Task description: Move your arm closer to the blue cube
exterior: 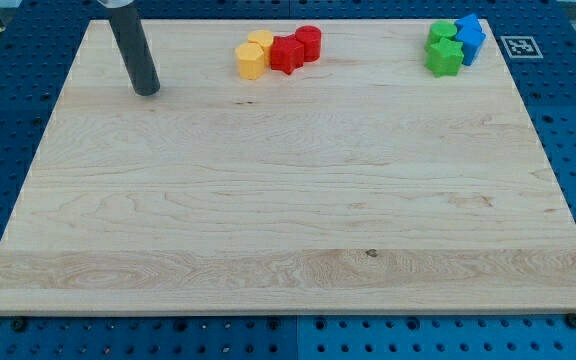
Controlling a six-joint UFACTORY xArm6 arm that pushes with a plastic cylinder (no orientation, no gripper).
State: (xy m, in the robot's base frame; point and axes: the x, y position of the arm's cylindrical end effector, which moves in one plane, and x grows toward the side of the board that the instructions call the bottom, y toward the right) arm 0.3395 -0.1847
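Note:
My tip point(147, 91) rests on the wooden board near its top left corner. The blue cube point(469, 27) sits at the top right, far to the right of my tip. Another blue block point(472, 45) lies just below it. A green block point(442, 32) and a green star-shaped block point(445, 57) touch the blue ones on their left. All four form one tight cluster.
Two yellow blocks point(253, 58) and two red blocks, one a cylinder point(308, 42) and one star-like point(287, 53), cluster at the top middle, between my tip and the blue cube. The board's top edge point(368, 19) runs just behind all the blocks.

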